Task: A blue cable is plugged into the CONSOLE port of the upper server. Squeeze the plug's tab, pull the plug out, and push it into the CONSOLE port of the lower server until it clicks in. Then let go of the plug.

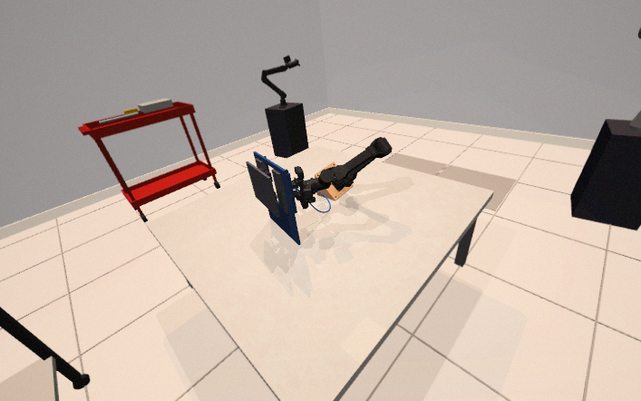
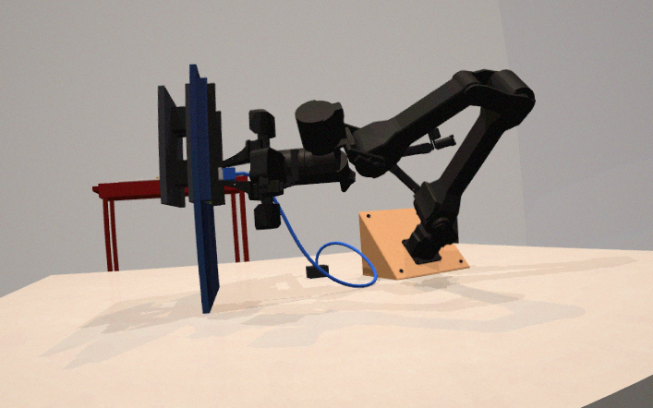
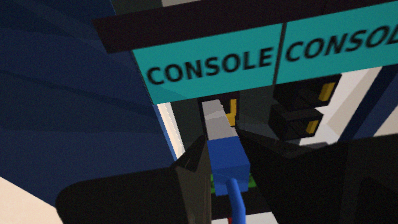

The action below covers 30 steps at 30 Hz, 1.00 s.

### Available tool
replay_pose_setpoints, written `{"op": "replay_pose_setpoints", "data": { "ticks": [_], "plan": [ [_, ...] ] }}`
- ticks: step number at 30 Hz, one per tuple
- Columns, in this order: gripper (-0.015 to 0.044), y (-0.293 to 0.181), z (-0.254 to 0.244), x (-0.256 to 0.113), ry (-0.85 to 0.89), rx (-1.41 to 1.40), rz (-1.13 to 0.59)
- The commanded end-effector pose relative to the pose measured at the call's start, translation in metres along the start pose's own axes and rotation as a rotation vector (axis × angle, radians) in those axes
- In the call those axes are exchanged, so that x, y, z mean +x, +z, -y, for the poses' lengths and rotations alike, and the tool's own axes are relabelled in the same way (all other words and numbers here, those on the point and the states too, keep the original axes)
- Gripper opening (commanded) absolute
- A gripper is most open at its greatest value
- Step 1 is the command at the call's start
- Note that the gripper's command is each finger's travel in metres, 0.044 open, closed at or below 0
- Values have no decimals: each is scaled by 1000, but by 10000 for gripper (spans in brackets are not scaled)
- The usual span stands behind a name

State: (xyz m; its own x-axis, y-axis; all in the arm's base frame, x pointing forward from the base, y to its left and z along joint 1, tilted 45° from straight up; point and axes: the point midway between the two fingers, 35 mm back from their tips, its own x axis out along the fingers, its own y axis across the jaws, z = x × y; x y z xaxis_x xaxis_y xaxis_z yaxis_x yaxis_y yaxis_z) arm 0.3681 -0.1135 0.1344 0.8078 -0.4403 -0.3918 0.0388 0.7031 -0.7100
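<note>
One blue plug (image 2: 228,174) (image 3: 228,159) sits gripped in the gripper (image 1: 298,191) (image 2: 231,174) (image 3: 220,138), seemingly mid-insertion at a CONSOLE port (image 3: 233,111); next, push straight until it clicks.

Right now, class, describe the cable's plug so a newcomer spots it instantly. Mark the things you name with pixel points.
Find the upright blue panel (image 1: 290,226) (image 2: 206,263) on the table. Facing it, between the black fingers, sits the plug (image 2: 228,174) (image 3: 228,154): a blue block, grey-nosed, unlike the dark sockets (image 3: 296,122) beside it.
</note>
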Motion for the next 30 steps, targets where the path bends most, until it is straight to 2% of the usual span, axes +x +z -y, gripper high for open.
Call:
{"op": "replay_pose_setpoints", "data": {
  "ticks": [1,30],
  "plan": [
    [0,2,2,1,-6,2,4],
    [0,4,2,6,-7,2,4]
  ]
}}
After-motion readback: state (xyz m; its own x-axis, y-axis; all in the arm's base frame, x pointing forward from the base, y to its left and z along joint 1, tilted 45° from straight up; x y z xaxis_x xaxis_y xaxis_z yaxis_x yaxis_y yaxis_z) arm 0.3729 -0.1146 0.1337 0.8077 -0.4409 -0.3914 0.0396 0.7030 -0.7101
